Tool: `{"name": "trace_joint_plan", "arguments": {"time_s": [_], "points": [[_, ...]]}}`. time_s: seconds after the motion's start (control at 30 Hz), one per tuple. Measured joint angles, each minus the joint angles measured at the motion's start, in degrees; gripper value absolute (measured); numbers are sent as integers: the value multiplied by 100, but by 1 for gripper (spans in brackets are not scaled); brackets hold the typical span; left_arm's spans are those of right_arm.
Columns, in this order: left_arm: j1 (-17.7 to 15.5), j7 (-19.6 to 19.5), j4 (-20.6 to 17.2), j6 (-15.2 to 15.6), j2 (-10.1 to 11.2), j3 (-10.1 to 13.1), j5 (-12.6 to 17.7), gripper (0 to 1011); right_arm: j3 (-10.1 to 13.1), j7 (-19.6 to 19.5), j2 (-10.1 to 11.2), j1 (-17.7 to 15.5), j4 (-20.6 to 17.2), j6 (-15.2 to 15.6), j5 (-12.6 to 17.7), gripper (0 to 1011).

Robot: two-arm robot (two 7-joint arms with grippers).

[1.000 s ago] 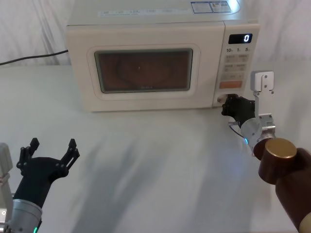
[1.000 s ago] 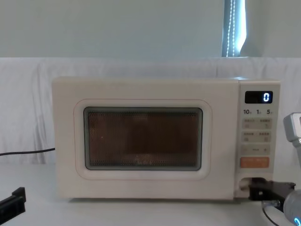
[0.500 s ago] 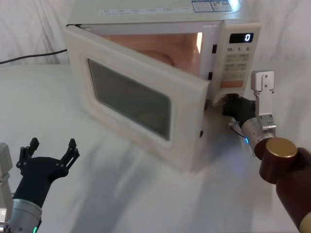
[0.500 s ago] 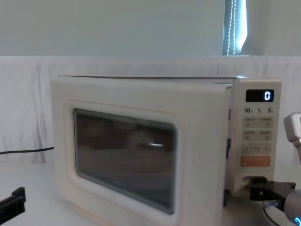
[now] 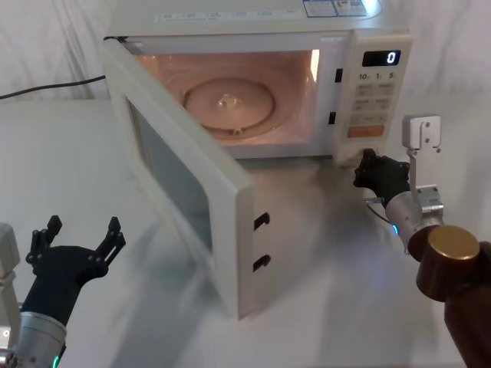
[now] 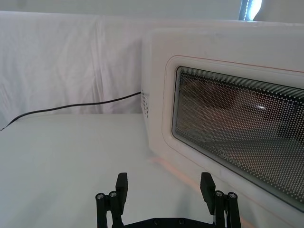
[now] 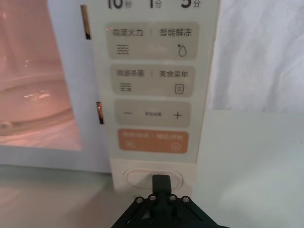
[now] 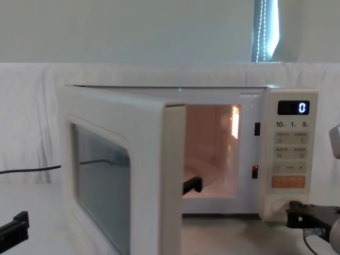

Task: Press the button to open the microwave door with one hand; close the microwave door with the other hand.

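Observation:
The microwave door [image 5: 184,192] stands wide open, swung out toward the front left, and shows its window [image 6: 237,123] and its edge [image 8: 172,180]. The lit cavity holds a glass turntable [image 5: 228,103]. The button [image 7: 135,178] is the cream oblong at the foot of the control panel, under the orange key [image 7: 153,141]. My right gripper [image 5: 362,170] is shut, with its black tip [image 7: 160,182] right in front of the button; I cannot tell if it touches. My left gripper [image 5: 83,227] hovers open and empty at the near left, short of the door [image 6: 164,179].
The microwave [image 5: 253,19] sits at the back of a white cloth-covered table [image 5: 322,268]. A black power cable [image 6: 71,107] runs off to the left behind it. The open door reaches far out over the table's middle.
The door went from shut to ajar and has now swung wide open toward the left. The right gripper has drawn back slightly from the panel. The left gripper has not moved.

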Motion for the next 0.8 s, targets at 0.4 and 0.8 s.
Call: {"name": "trace_joint_plan", "arguments": {"time_s": [0.4,0.8], "points": [[0,0,0,0,0,0,0,1001,-170,21,57,-833,-1296,520,-17,0],[0,0,0,0,0,0,0,1001,-328,-101,117,-1447,-2152,471,-173,0]]}}
